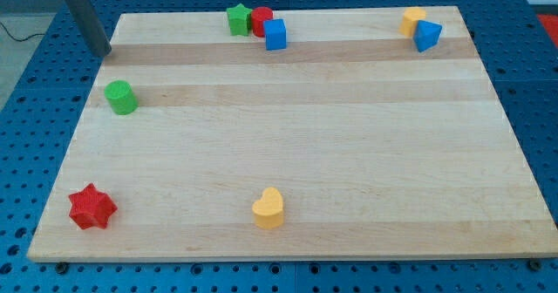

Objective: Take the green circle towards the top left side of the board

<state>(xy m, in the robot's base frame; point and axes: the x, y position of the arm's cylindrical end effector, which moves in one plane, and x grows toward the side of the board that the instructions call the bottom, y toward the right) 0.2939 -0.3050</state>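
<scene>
The green circle (pixel 121 97) is a short green cylinder on the wooden board (pixel 296 153), near the left edge in the upper half. My tip (pixel 105 52) is the lower end of a dark rod coming from the view's top left. It sits at the board's left edge, above and slightly left of the green circle, with a gap between them.
A green star (pixel 237 19), a red cylinder (pixel 261 21) and a blue block (pixel 275 34) cluster at the top centre. A yellow block (pixel 412 20) and a blue block (pixel 427 36) sit top right. A red star (pixel 91 207) lies bottom left; a yellow heart (pixel 269 208) lies bottom centre.
</scene>
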